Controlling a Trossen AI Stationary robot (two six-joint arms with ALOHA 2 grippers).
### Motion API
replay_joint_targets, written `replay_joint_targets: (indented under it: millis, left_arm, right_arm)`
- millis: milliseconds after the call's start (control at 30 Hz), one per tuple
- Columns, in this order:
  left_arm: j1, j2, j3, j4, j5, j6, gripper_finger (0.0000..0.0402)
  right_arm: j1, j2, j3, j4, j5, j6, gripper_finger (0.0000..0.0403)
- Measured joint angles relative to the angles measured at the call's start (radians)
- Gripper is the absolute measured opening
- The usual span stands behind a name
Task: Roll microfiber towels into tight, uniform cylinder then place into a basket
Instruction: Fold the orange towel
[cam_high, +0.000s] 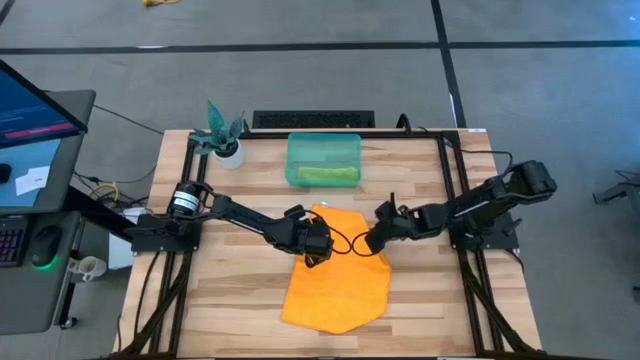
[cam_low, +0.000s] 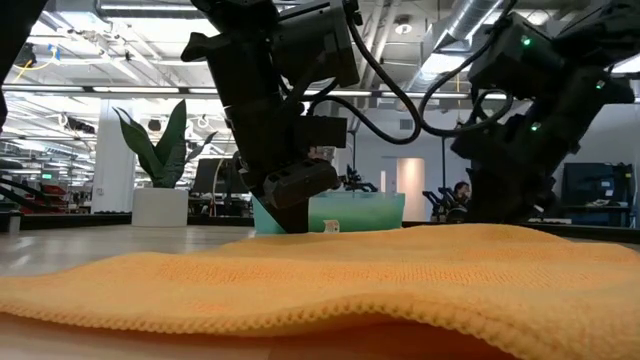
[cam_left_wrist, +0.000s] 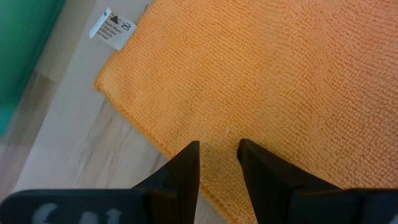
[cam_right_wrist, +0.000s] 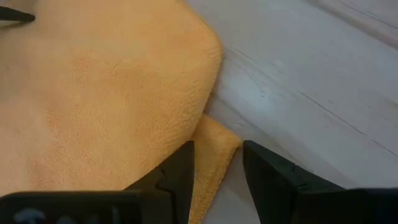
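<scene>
high view: the orange towel (cam_high: 338, 270) lies spread flat on the counter (cam_high: 200, 300), its long axis running from the basket (cam_high: 323, 160) toward the near edge. the lime green towel (cam_high: 325, 174) already sits rolled inside the basket. the left tool (cam_high: 318, 243) and the right tool (cam_high: 378, 238) both hang over the towel's side edges, one at each side, about equally near.

low view: the orange towel fills the foreground, both tools come down to its side edges, and the basket stands just behind them.

left wrist view: the left tool's fingers (cam_left_wrist: 186, 168) stand slightly spread, orange cloth visible between them, straddling the hem. the corner with the white label (cam_left_wrist: 113, 28) lies just ahead.

right wrist view: the right tool's fingers (cam_right_wrist: 183, 168) are likewise parted, with a folded-over tip of the cloth lying between them, seemingly not yet pinched.

the roll would likely start at the far edge and travel along the long axis.
</scene>
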Motion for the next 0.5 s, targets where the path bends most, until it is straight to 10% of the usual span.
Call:
replay_joint_targets:
  millis: [500]
  left_arm:
    - [0.0,0.0,0.0,-0.002,0.0,0.0,0.0112]
  right_arm:
    - [0.01,-0.016,-0.002,-0.017,-0.056,-0.019,0.0146]
